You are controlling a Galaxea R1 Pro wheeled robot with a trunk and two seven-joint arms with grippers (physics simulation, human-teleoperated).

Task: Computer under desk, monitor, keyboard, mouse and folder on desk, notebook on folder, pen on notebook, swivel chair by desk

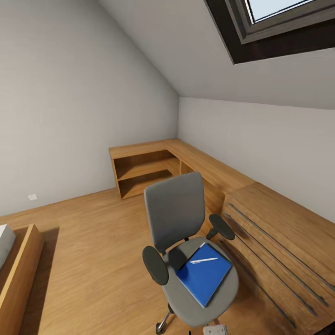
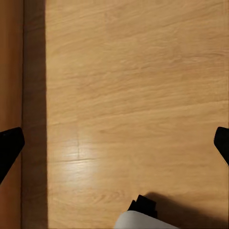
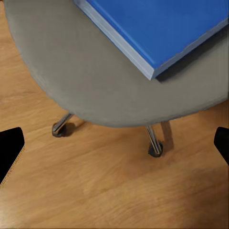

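Head view: grey fabric swivel chair point(image 1: 186, 242) with black oval armrests stands on wood plank floor point(image 1: 93, 242); flat bright blue folder point(image 1: 204, 274) lies on its seat, slim white pen point(image 1: 203, 260) atop it, beside low light-wood shelving point(image 1: 149, 170).

Left wrist view: left gripper point(image 2: 114, 143) fingers spread wide, empty, over glossy floor.

Right wrist view: right gripper point(image 3: 114, 143) likewise spread, empty, above seat edge and chrome legs.

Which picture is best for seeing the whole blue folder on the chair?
The head view is best: it shows the whole blue folder lying flat on the swivel chair seat, with a pen on top. The right wrist view shows just one corner of the folder, close up. The left wrist view looks at wooden floor.
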